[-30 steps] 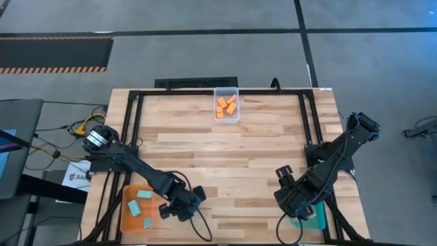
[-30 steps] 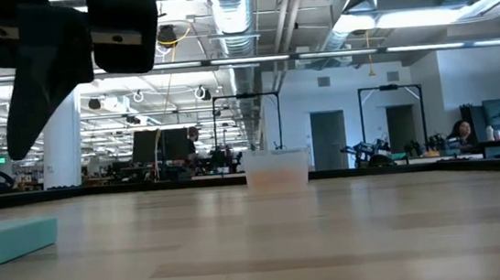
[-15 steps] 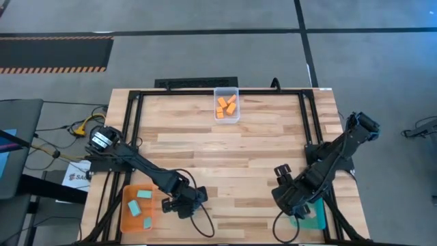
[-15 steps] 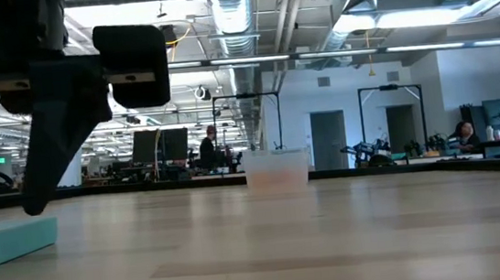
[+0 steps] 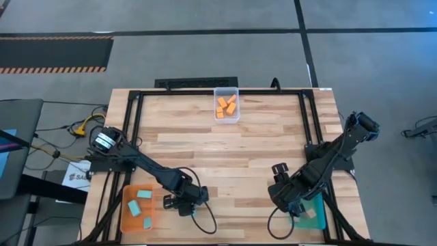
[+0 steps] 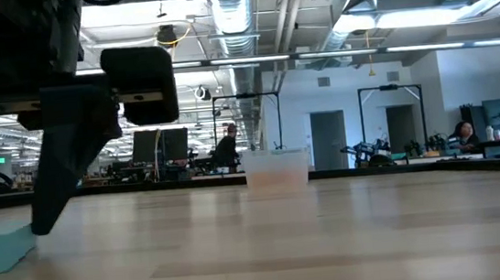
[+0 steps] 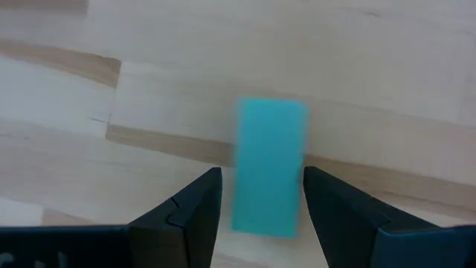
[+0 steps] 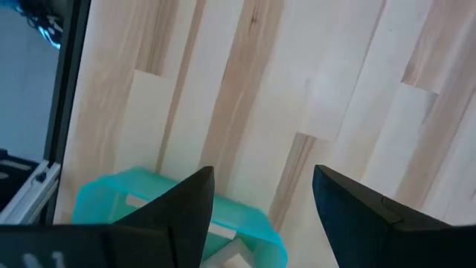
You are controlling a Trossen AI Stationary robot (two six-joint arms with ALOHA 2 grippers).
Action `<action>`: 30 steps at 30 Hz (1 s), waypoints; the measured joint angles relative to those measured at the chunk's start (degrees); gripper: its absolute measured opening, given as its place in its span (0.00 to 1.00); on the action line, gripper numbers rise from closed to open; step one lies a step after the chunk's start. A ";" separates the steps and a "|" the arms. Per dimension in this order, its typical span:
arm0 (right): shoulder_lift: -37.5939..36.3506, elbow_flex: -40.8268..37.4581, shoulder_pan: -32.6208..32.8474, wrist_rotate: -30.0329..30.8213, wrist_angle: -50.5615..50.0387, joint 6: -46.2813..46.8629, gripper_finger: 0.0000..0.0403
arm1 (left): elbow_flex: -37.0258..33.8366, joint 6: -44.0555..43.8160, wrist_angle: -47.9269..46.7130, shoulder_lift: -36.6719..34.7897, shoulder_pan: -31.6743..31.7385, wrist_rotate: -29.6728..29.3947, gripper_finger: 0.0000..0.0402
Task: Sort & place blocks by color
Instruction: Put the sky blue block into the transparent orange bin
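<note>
Orange blocks in tray; teal block flat on table.

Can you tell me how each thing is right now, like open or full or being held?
Left gripper: open, straddling a light blue block lying on the table.
Right gripper: open, holding nothing.
Clear tray: holds orange blocks.
Orange tray: holds light blue blocks.
Teal tray: holds tan blocks.

Even, bright overhead light with soft shadows; the near dark arm in the low view looms blurred.
</note>
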 joint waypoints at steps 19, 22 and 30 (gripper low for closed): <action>0.00 -0.02 -0.31 0.15 0.96 2.47 0.62 | 0.06 -6.23 -0.46 2.21 0.91 3.80 0.30; 0.00 -0.02 -0.31 0.16 0.93 2.47 0.62 | 0.21 -8.91 -1.42 1.93 0.87 4.08 0.24; 0.00 -0.02 -0.31 0.38 0.84 2.26 0.62 | 2.90 -23.02 -14.65 -4.39 2.66 4.96 0.24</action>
